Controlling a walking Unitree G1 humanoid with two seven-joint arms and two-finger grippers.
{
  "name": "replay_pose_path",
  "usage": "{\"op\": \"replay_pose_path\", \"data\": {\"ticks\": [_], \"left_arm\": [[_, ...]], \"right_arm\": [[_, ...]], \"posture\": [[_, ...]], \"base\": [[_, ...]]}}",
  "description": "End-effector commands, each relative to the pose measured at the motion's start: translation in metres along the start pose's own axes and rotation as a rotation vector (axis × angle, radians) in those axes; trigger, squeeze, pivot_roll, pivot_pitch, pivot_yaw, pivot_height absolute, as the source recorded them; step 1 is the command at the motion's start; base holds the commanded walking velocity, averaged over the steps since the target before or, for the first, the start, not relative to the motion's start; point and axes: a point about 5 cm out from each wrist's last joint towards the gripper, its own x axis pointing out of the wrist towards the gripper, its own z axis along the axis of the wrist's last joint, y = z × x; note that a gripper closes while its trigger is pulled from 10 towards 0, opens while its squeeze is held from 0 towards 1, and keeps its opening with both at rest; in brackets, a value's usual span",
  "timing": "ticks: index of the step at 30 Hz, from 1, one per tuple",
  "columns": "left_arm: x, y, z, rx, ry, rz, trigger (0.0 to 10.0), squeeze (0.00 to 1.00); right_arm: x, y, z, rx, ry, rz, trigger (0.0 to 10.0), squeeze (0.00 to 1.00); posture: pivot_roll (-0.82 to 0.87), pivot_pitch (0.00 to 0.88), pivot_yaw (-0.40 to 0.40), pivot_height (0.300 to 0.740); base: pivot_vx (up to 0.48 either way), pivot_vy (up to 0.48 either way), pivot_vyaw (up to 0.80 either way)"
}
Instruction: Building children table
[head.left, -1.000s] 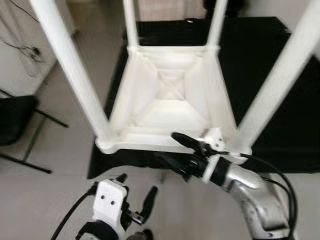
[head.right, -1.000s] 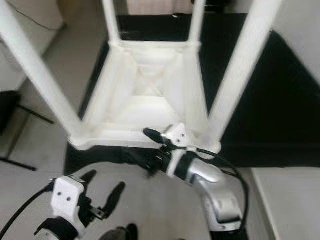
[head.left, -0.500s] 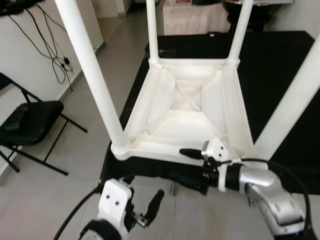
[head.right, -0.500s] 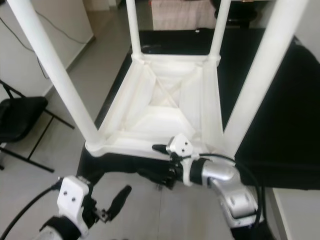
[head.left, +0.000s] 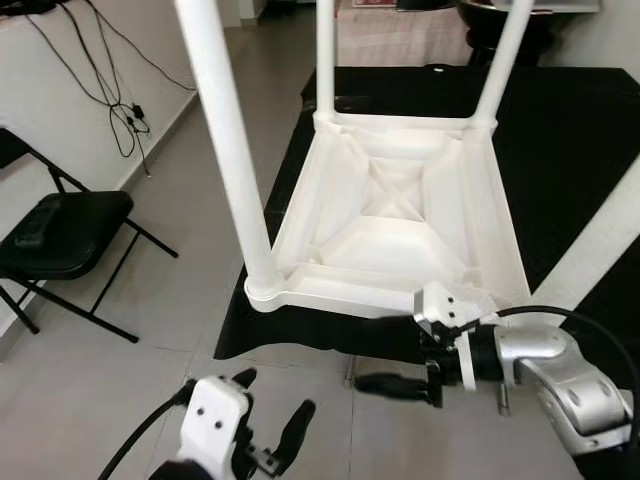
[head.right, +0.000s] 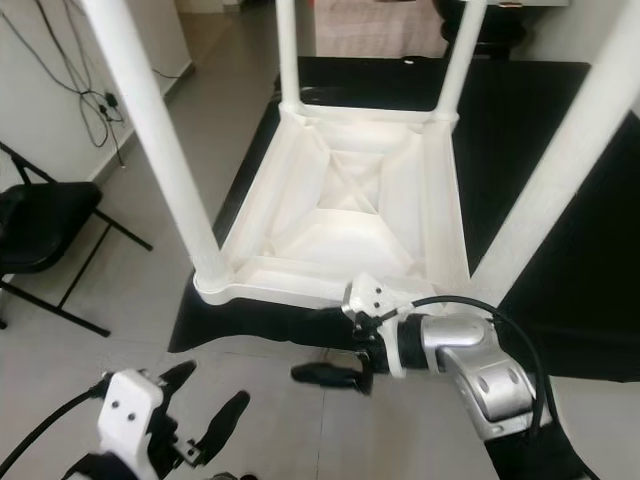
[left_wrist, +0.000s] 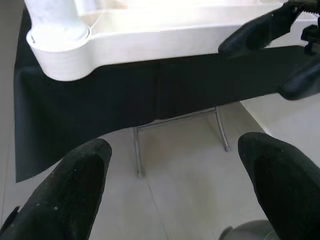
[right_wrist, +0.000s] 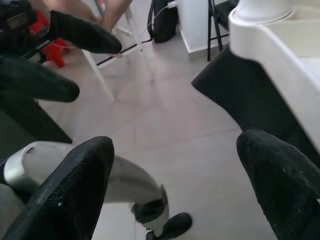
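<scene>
White children's table (head.left: 400, 215) upside down, legs up, on black-draped desk (head.left: 570, 150), near edge overhanging, right claw (head.left: 385, 345) open at that near edge, fingers level with and below rim, left claw (head.left: 270, 415) open low over floor (head.left: 150, 310), folding chair (head.left: 60, 235) left.

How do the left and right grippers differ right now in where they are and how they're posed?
The right gripper reaches sideways at the near rim of the upturned white table, one finger level with the rim and one below it; the left gripper hangs lower over the floor, clear of the table. The right gripper's fingers point across toward the robot's left; the left gripper's point forward. Both are open and empty.
</scene>
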Motion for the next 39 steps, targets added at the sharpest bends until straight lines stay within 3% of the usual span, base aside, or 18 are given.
{"op": "replay_pose_path", "data": {"ticks": [1,3,5,7,10,22,39], "left_arm": [[-0.002,0.001,0.002,0.009,-0.002,-0.009,10.0,0.00],[-0.001,0.001,0.003,0.013,-0.003,-0.006,10.0,0.00],[-0.001,0.001,0.003,0.013,-0.003,-0.006,10.0,0.00],[-0.001,0.001,0.003,0.020,0.000,-0.008,10.0,0.00],[-0.001,0.002,0.004,0.024,0.002,-0.012,10.0,0.00],[0.000,0.002,0.005,0.030,-0.005,-0.008,10.0,0.00],[0.001,0.003,0.008,0.040,-0.012,0.003,10.0,0.00]], "right_arm": [[0.002,0.004,0.000,-0.002,0.008,0.027,10.0,0.00],[0.005,-0.004,-0.007,-0.016,0.084,-0.050,10.0,0.00],[0.005,-0.004,-0.007,-0.016,0.084,-0.050,10.0,0.00],[0.006,-0.017,-0.011,-0.037,0.149,-0.151,10.0,0.00],[0.004,-0.028,-0.007,-0.044,0.164,-0.234,10.0,0.00],[0.003,-0.056,0.012,-0.052,0.106,-0.429,10.0,0.00],[0.034,-0.075,0.043,-0.113,0.042,-0.578,10.0,0.00]], "posture": [[-0.05,0.155,-0.001,0.740],[-0.05,0.157,-0.001,0.740],[-0.05,0.157,-0.001,0.740],[-0.05,0.159,0.002,0.740],[-0.05,0.159,0.005,0.740],[-0.05,0.160,0.004,0.740],[-0.04,0.160,-0.003,0.740]], "base": [[0.000,0.000,0.00],[0.000,0.000,0.00],[0.000,0.000,0.00],[0.000,0.000,0.00],[0.000,0.000,0.00],[0.000,0.000,0.00],[0.000,0.000,0.00]]}}
